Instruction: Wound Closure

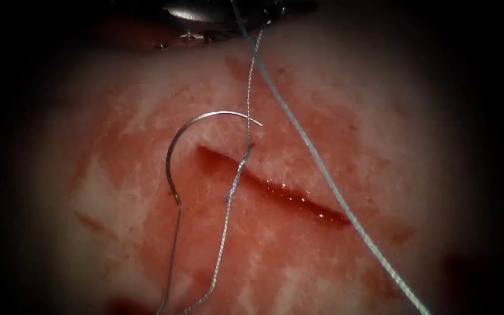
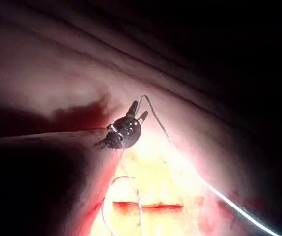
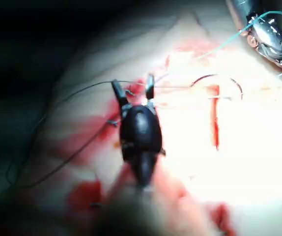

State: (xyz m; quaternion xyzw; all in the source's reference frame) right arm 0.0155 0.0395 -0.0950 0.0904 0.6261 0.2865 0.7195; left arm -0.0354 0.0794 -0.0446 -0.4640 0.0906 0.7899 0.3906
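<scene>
The curved needle (image 1: 185,131) lies free on the tissue (image 1: 380,116) left of the cut (image 1: 275,189), its tip (image 1: 260,123) pointing right just above the cut's left end. Neither tool holds it. Its thread (image 1: 173,251) trails down from its tail. A twisted strand (image 1: 228,198) crosses the cut's left end and rises toward the left tool (image 1: 205,14) at the top edge. A pale, taut thread (image 1: 322,169) runs from that tool down to the right, across the cut's right end. My right tool (image 3: 133,86) stands open, with a thin dark thread (image 3: 82,90) passing its fingertips.
Red fluid (image 1: 298,201) glistens inside the cut and stains the tissue around it. In the left wrist view the left tool (image 2: 136,110) hovers beyond the cut (image 2: 148,206), with the pale thread (image 2: 190,167) arcing away from it.
</scene>
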